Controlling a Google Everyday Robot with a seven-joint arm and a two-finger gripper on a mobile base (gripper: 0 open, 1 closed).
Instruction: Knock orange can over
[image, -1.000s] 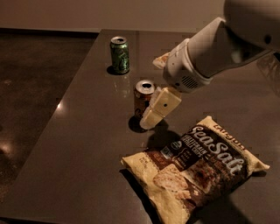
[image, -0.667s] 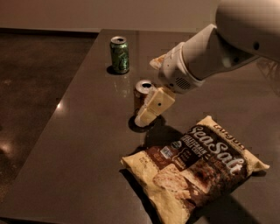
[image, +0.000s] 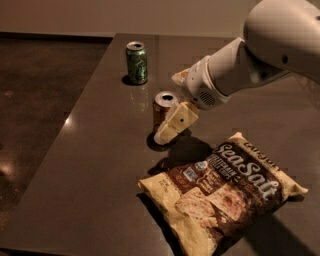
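Note:
The orange can (image: 161, 109) stands upright on the dark table (image: 100, 150), near its middle; only its silver top and upper left side show. My gripper (image: 176, 100) reaches in from the right on a white arm. Its near pale finger (image: 175, 122) lies across the front of the can and hides the can's lower right part. The far finger (image: 181, 76) sticks out behind and to the right of the can. The jaws stand apart, with the can at the gap between them. I cannot tell if a finger touches it.
A green can (image: 136, 62) stands upright at the back left of the orange can. A large sea salt chip bag (image: 225, 190) lies flat at the front right, close to the gripper. The table's left edge runs diagonally beside a dark floor (image: 35, 100).
My gripper has moved a little to the left, bringing its near finger across the front of the orange can. The can still stands upright in the same place.

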